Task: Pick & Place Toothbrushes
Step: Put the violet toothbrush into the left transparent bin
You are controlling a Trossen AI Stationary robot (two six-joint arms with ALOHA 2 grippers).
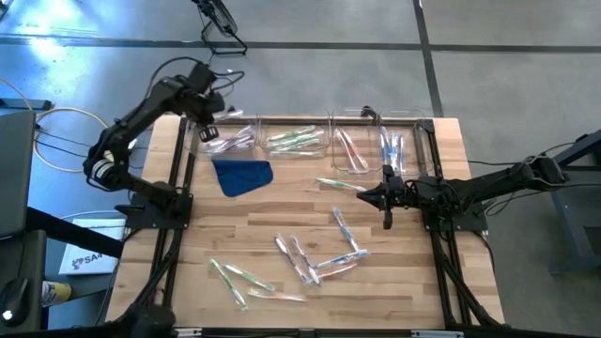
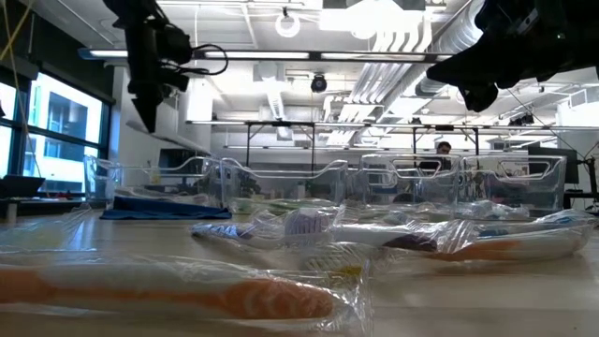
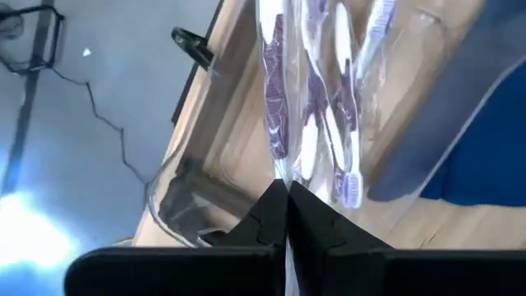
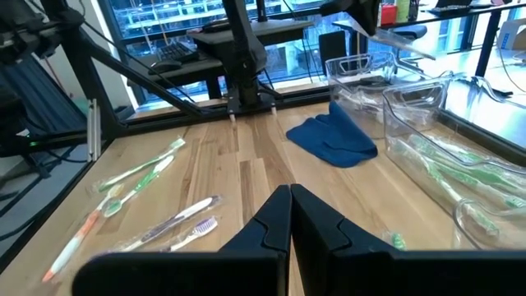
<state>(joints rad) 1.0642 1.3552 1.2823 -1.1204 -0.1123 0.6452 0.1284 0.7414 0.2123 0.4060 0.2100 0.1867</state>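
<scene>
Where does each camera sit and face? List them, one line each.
High view: overhead, straight down on the table; both arms show.
Low view: table height, level across wrapped toothbrushes into the room; arms overhead.
Left wrist view: behind the shut left gripper, over a clear bin.
Right wrist view: behind the shut right gripper.
Shared: the blue cloth shows in high and right wrist views.

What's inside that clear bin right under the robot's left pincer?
Purple-handled wrapped toothbrushes lie inside the leftmost clear bin. The shut left pincer hovers above, hiding part of the bin's floor, so an exact count is not possible.
</scene>
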